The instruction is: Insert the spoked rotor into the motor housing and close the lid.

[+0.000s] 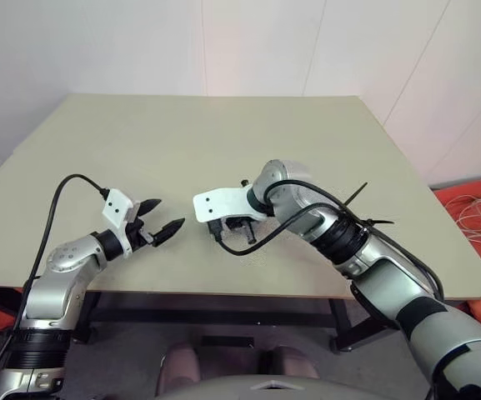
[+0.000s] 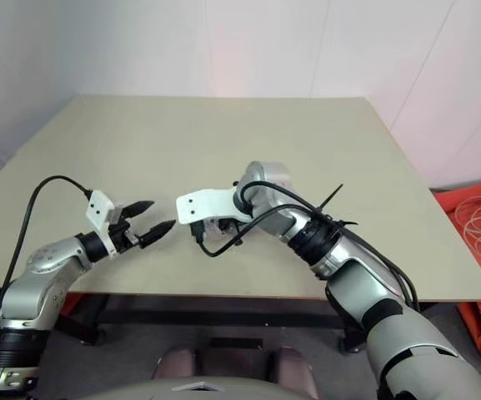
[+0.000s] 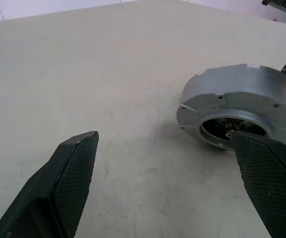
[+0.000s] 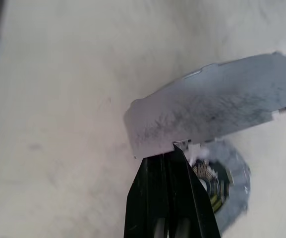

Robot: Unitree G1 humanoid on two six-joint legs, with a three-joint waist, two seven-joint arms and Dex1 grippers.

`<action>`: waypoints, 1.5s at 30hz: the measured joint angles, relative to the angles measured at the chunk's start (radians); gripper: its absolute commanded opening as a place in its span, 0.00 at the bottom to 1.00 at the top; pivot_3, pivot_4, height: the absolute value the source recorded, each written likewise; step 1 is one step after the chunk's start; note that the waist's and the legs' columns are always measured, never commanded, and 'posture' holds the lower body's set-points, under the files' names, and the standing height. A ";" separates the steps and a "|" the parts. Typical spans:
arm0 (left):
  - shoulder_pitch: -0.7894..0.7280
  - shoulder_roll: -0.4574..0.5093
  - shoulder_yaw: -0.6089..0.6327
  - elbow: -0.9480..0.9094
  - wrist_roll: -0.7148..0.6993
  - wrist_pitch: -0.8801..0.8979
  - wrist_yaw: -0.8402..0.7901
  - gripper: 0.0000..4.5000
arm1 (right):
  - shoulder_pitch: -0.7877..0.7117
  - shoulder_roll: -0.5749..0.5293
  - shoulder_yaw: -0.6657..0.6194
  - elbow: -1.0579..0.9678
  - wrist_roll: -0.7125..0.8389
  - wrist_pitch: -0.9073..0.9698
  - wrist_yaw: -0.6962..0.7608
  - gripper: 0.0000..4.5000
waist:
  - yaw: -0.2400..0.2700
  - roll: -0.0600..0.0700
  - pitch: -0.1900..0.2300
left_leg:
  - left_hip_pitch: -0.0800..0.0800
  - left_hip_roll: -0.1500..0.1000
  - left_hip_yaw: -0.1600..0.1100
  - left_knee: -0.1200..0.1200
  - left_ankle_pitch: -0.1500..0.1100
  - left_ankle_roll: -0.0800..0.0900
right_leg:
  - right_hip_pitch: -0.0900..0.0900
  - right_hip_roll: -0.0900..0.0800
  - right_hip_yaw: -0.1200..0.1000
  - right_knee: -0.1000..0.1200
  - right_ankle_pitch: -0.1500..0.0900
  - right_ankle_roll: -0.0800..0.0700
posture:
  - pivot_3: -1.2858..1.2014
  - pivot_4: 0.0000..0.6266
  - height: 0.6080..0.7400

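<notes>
Right wrist view: lid (image 4: 217, 106) against right gripper (image 4: 175, 148).

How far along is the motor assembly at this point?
Done: cannot tell whether the black-rimmed spoked rotor is seated. In hand: the right gripper is shut on the rim of the round grey metal lid, held tilted. The left gripper is open and empty. Left: seating the lid flat.

Bare lab corner: plain table (image 1: 223, 142), white walls (image 1: 98, 42).
</notes>
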 measured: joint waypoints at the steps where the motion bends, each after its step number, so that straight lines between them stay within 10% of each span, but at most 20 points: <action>1: 0.000 0.000 0.000 0.000 0.000 0.000 0.001 1.00 | 0.000 0.008 0.000 -0.007 0.005 0.010 -0.001 0.00 | 0.000 0.000 0.000 | 0.000 0.000 0.000 0.000 0.000 0.000 | 0.000 0.000 0.000 0.000 0.000 0.000 | 0.52 0.00 1.00; 14: 0.039 0.047 0.063 -0.005 -0.016 0.014 -0.009 1.00 | -0.040 0.066 -0.027 -0.009 0.094 0.071 -0.078 0.00 | -0.001 0.001 0.000 | 0.000 0.000 0.000 0.000 0.001 -0.001 | -0.001 0.000 0.000 0.001 -0.001 0.002 | 0.52 0.00 1.00; 22: 0.062 0.058 0.073 -0.018 -0.037 0.030 -0.011 1.00 | -0.228 0.167 -0.380 -0.090 0.392 0.306 -0.138 0.00 | 0.004 0.001 0.001 | 0.000 0.000 0.000 -0.002 0.000 -0.001 | -0.001 0.000 0.000 0.000 -0.001 0.002 | 0.52 0.00 1.00; 29: 0.098 0.079 0.077 -0.034 -0.042 0.042 -0.029 1.00 | -0.249 0.037 -0.652 0.061 0.510 0.198 -0.329 0.00 | 0.009 0.000 0.000 | 0.005 -0.001 0.000 -0.001 0.001 -0.002 | 0.003 0.000 0.001 -0.001 -0.004 0.007 | 0.52 0.00 1.00; 45: 0.143 0.086 0.107 -0.047 -0.047 0.045 -0.049 1.00 | 0.209 -0.106 -0.447 0.048 0.503 0.001 -0.358 0.00 | 0.002 0.002 0.001 | 0.000 -0.005 0.001 -0.005 0.001 -0.002 | -0.003 0.000 0.000 -0.001 -0.001 0.001 | 0.52 0.00 1.00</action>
